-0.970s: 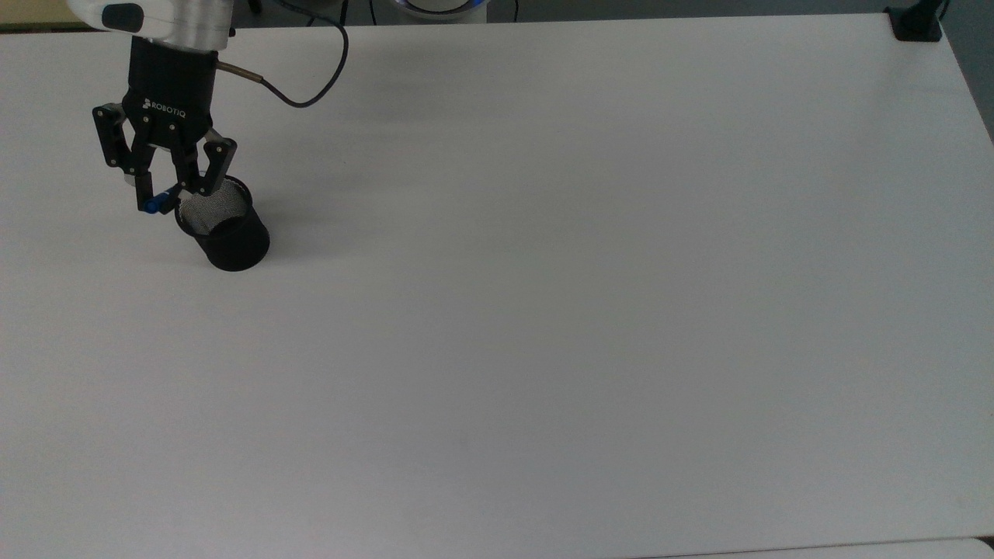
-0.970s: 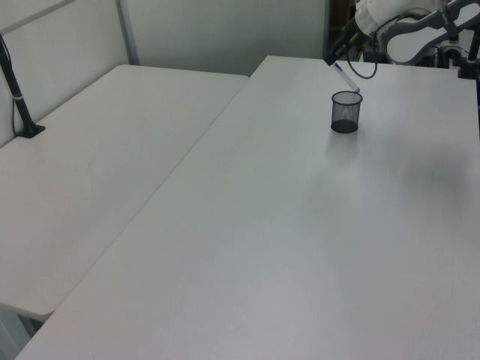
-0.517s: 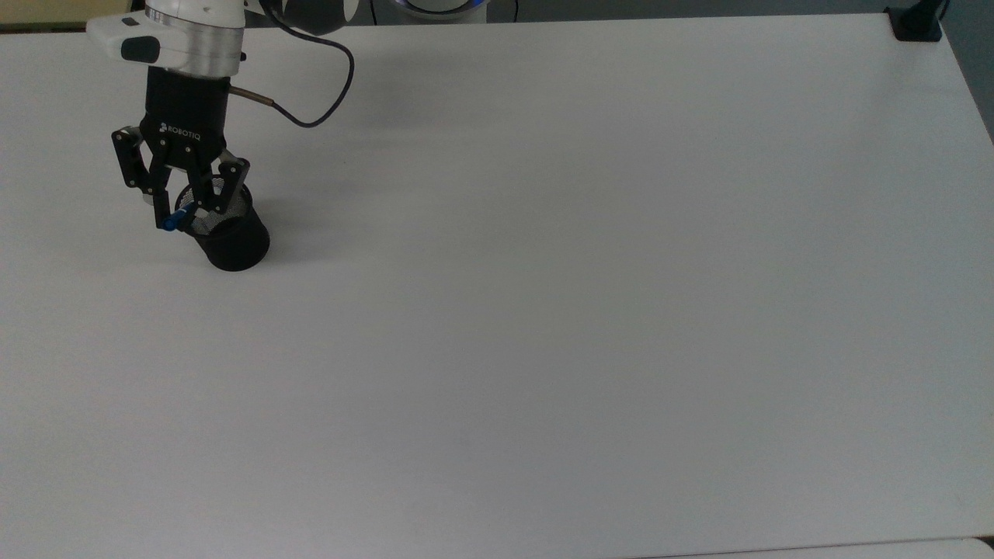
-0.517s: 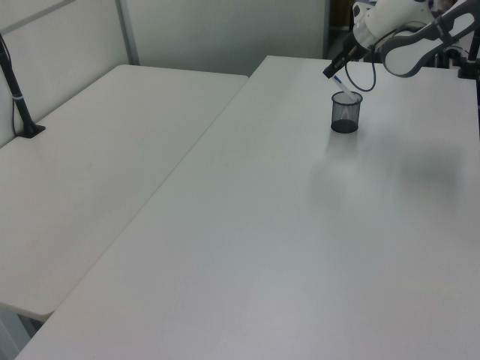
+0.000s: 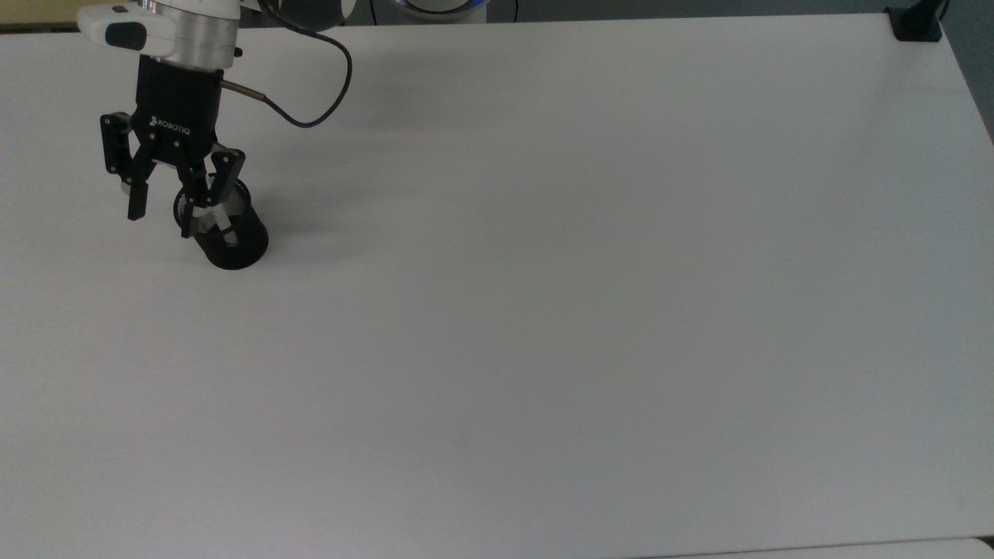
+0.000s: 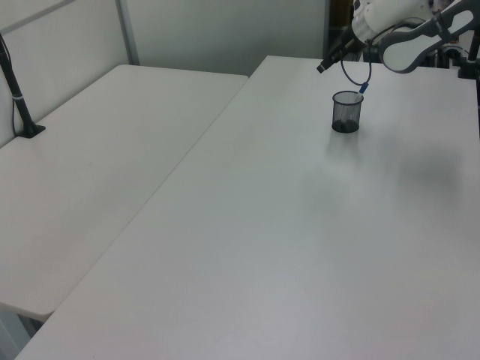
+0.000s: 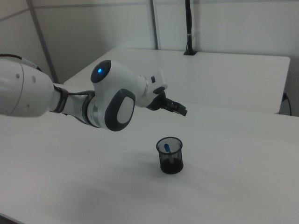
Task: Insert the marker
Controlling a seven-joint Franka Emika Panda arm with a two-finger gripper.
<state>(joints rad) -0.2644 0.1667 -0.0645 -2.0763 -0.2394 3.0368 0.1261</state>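
Leaning inside the black mesh cup, the slim white marker with a blue cap pokes its blue end above the rim. The black two-finger gripper hangs just above the cup with its fingers spread and empty, over the white table.

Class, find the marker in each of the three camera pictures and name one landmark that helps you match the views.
Top view: the marker lies inside the black mesh cup, upper left of the picture, just below the open gripper.
Left view: its blue end pokes above the cup's rim, upper right.
Right view: its blue end shows inside the cup, lower centre.
Shared landmark: the black mesh cup on the white table.
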